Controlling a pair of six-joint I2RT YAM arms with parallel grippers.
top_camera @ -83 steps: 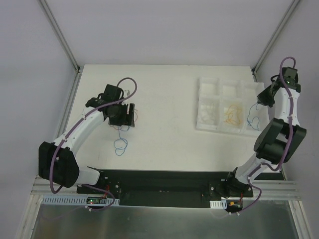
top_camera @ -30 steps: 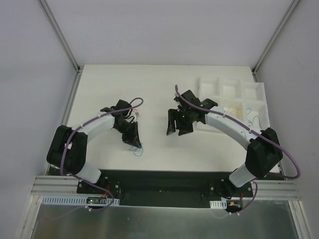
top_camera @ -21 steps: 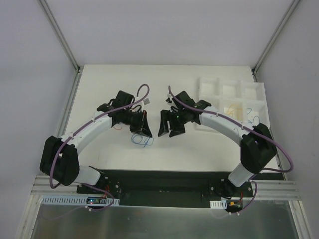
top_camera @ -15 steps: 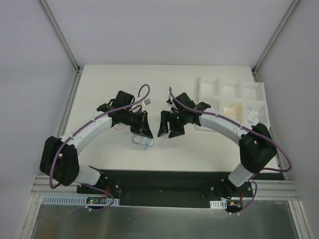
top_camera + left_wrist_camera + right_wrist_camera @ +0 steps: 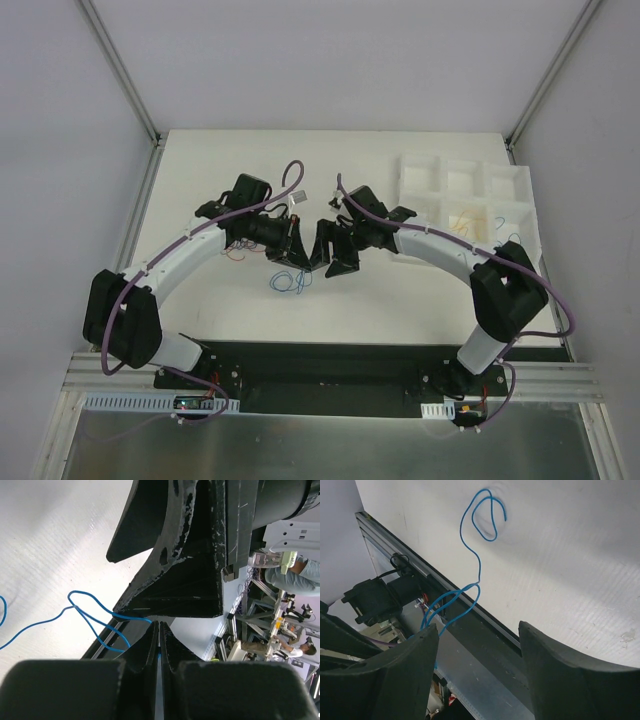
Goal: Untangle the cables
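The black left gripper [image 5: 159, 632] is pinching the thin blue curly wire [image 5: 87, 611] between closed fingers, its loose loops trailing onto the white table [image 5: 200, 180], while the right gripper [image 5: 477, 630] is gaping empty just beside.

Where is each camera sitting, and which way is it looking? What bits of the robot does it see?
Top external: above and behind the bases, looking down on the table; both whole arms show, left gripper and right gripper almost meeting.
Left wrist: on the left wrist, looking past its own shut fingers at the right gripper and the blue cable.
Right wrist: on the right wrist, looking down between its own open fingers at the table.
Shared: all three show the blue cable.
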